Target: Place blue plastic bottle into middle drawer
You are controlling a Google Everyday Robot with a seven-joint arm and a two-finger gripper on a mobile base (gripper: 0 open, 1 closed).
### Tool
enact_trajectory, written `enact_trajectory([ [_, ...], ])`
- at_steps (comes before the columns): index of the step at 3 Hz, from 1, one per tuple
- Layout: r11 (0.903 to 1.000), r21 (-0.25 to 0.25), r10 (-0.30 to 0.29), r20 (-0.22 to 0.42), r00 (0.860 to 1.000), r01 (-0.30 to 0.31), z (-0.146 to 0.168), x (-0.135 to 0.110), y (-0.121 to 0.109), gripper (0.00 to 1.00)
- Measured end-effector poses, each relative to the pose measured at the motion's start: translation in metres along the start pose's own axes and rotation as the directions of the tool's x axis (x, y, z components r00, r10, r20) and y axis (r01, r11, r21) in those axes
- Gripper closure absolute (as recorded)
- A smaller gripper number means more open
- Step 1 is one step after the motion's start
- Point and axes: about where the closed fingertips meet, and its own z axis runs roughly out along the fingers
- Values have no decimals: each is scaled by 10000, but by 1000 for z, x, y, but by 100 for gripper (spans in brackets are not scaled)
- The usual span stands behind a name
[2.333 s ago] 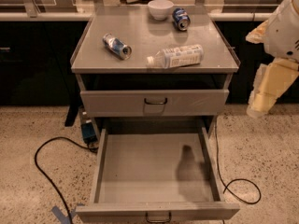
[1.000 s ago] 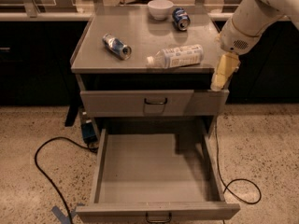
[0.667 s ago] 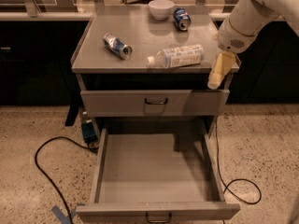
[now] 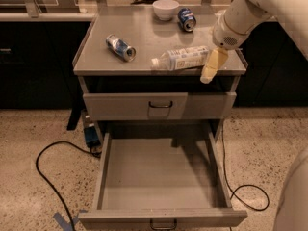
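The blue plastic bottle (image 4: 180, 58) lies on its side on the grey cabinet top (image 4: 96, 57), white cap pointing left. My gripper (image 4: 211, 67) hangs from the white arm at the top's front right edge, just right of the bottle's base and close to it. I cannot tell if it touches the bottle. The middle drawer (image 4: 159, 174) is pulled wide open below and holds nothing.
Two blue-and-silver cans lie on the top, one at left (image 4: 120, 47) and one at the back (image 4: 186, 19), beside a white bowl (image 4: 165, 8). The upper drawer (image 4: 120, 107) is shut. Black cables (image 4: 45, 177) run on the floor on both sides.
My arm has swung in from the right of the cabinet, leftward to the bottle's base end. The bottle, cans and drawers have not moved.
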Motion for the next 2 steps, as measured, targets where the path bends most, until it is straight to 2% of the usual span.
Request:
enact_trajectory([
  [1,9997,-200,-141,515,9986,151,16,-15,-6,0],
  [2,9965,-691,-402,871,9954,463,32,-24,-2,0],
])
